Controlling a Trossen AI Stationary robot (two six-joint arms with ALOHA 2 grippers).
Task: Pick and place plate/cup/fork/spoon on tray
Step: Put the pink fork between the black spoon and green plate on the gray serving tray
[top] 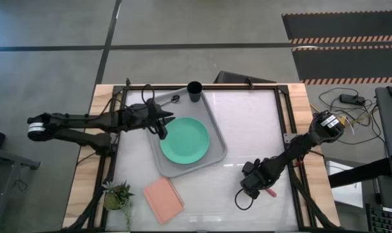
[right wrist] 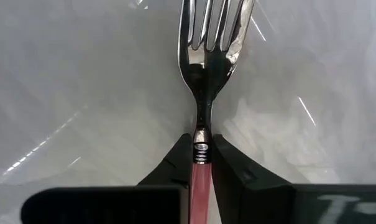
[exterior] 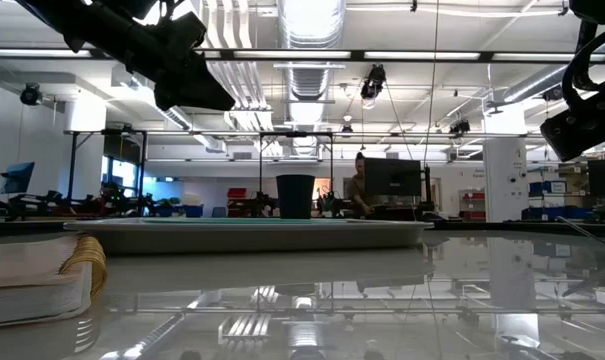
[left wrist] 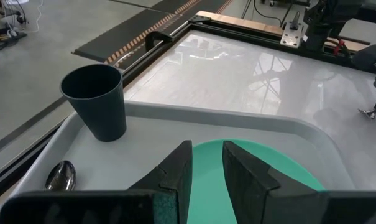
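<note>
Down on the glossy white bench point(top: 247, 129), the right hand point(right wrist: 202, 163) has its two dark fingers pinched onto the fork point(right wrist: 203, 74) just where the smooth pink-red handle meets the polished metal neck. Its silver tines reach forward from the fingertips, close over the reflective surface. From above, this hand point(top: 251, 184) sits well away from the tray, with a bit of the pink handle point(top: 271, 191) showing behind it.

The left hand point(left wrist: 206, 165) hovers high over the tray point(left wrist: 175, 121), a light-grey plastic rectangle with rounded corners and a raised rim. Its fingers are narrowly parted with nothing between them. Directly beneath and ahead of the fingertips lies the plate point(left wrist: 268, 174), round, flat and mint-green, resting inside the tray. Farther off to one side of this hand stands the cup point(left wrist: 96, 102), a small dark cylinder that flares slightly toward its mouth, upright in a corner of the tray. Near the cup, the oval bowl of the all-metal spoon point(left wrist: 61, 177) lies on the tray floor.

Seen from overhead, the plate point(top: 184, 140) fills much of the tray point(top: 212, 152), the cup point(top: 195, 90) stands at its far corner, and the spoon point(top: 171, 100) lies along the edge beside the left hand point(top: 162, 126).
</note>
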